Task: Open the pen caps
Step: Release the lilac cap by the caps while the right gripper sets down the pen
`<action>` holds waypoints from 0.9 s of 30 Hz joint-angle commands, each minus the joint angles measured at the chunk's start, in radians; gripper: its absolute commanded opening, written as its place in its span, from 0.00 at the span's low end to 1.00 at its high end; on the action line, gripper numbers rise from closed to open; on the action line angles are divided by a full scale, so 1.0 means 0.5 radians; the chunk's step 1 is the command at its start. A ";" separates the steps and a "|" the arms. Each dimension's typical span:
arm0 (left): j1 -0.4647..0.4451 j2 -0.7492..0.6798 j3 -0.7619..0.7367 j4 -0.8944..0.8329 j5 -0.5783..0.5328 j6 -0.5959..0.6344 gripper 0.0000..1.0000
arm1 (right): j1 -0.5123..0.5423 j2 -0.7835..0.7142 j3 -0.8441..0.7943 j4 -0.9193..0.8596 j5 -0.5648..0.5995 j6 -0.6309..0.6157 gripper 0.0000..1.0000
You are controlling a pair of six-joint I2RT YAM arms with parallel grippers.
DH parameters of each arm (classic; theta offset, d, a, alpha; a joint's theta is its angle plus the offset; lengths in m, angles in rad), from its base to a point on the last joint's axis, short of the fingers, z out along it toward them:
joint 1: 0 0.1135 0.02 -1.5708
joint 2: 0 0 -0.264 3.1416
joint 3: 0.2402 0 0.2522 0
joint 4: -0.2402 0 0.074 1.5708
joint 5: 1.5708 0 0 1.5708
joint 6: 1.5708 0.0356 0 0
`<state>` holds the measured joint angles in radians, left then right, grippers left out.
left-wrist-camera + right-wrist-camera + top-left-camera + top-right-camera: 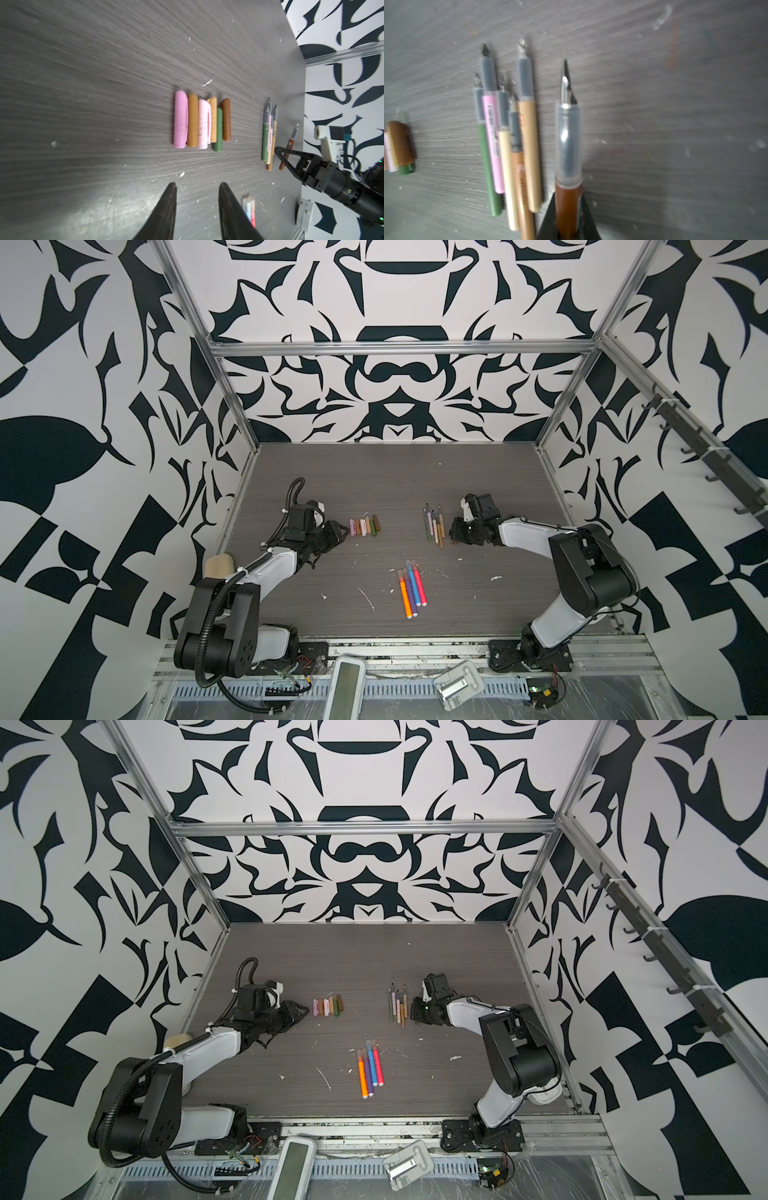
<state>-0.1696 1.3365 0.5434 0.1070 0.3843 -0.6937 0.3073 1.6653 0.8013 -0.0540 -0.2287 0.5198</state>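
Your left gripper (197, 184) is open: its two black fingers (169, 207) stand apart with only bare tabletop between them, close to the row of pen caps (202, 122) but not touching it. Take that row as your landmark. It is six short plastic cylinders (pink, ochre, pale pink, tan, green and dark brown) lying side by side and touching on the dark grey wood-grain table (332, 481), with the green cap (217, 133) slightly out of line with its neighbours. In both top views the left gripper sits just left of the row. Well to the right of the row lie five uncapped pens (506, 155), slim green, pink, cream, ochre and tan barrels packed together with their tips bare. Beyond them, on the side away from the row, your right gripper (567, 194) is clamped on the brown pen (568, 145), a slim plastic barrel with a clear grip section and a bare metal nib pointing out past the fingers. You cannot tell whether that pen touches the table. Four capped markers (411, 589), orange, purple, blue and pink with pale translucent caps, lie together on the robot's side of the row and a little to its right, well apart from it.
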 commanded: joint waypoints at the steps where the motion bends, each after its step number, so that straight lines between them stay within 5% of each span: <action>1: 0.063 0.053 -0.049 0.147 0.109 -0.040 0.37 | -0.001 0.033 0.052 -0.042 -0.052 -0.032 0.00; 8: 0.160 0.132 -0.072 0.249 0.252 -0.094 0.37 | -0.012 0.087 0.082 -0.072 -0.061 -0.024 0.01; 19: 0.170 0.210 -0.049 0.269 0.305 -0.104 0.38 | -0.035 0.106 0.080 -0.063 -0.086 -0.011 0.36; 24: 0.170 0.195 -0.056 0.279 0.302 -0.104 0.38 | -0.039 0.102 0.078 -0.059 -0.092 -0.009 0.38; 27: 0.171 0.202 -0.053 0.279 0.305 -0.107 0.38 | -0.041 0.109 0.079 -0.048 -0.106 -0.012 0.47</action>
<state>-0.0895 1.4334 0.5140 0.2276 0.5209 -0.7410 0.2939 1.7016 0.8379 -0.0330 -0.3027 0.5224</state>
